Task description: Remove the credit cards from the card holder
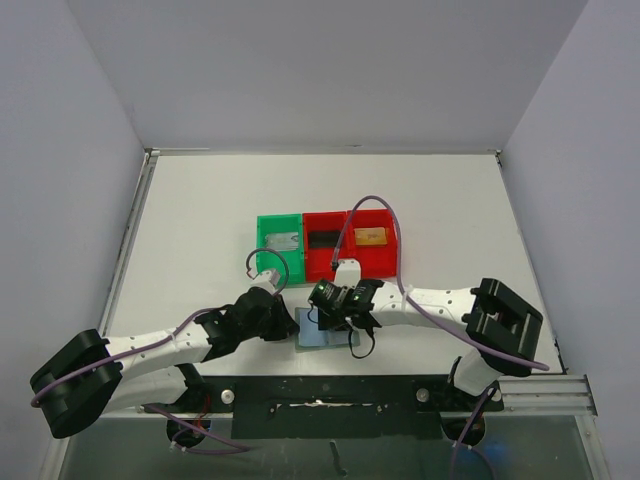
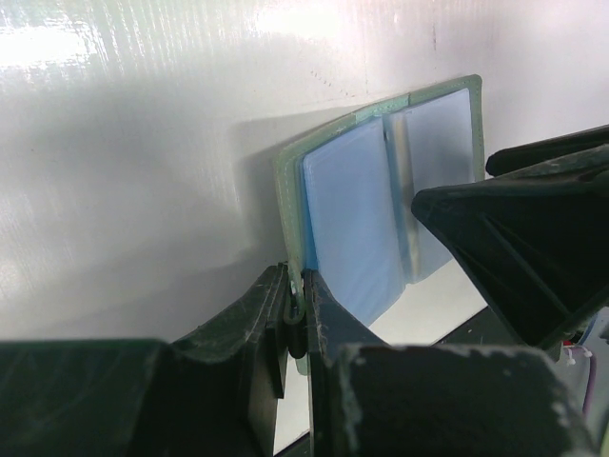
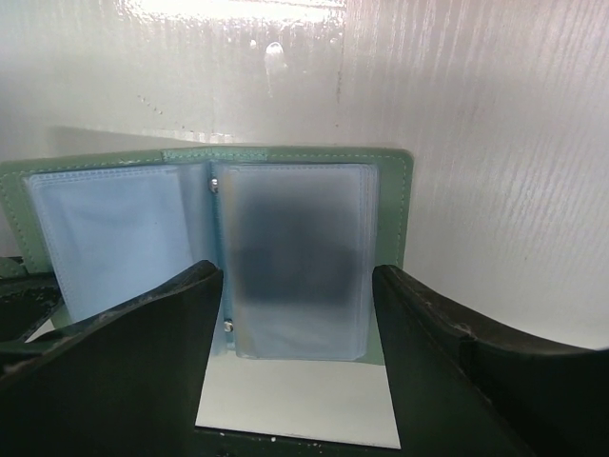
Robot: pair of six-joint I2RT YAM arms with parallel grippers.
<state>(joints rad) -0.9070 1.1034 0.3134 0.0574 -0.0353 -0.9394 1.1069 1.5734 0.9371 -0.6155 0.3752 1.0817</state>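
The card holder (image 1: 318, 334) lies open on the table near the arm bases, a green cover with pale blue clear sleeves (image 2: 352, 209). My left gripper (image 2: 296, 286) is shut on the edge of its left cover (image 1: 292, 322). My right gripper (image 3: 295, 276) stands open over the right-hand stack of sleeves, one finger on each side without touching them (image 1: 340, 316). A dark credit card (image 3: 295, 238) shows blurred through the top frosted sleeve. The left sleeve (image 3: 114, 228) looks empty.
Behind the holder three open bins stand in a row. The green bin (image 1: 262, 245) holds a silver-grey card (image 1: 284, 242). One red bin (image 1: 308, 262) holds a black card (image 1: 323, 240), the other (image 1: 395, 250) a gold card (image 1: 370, 236). White walls close in the table.
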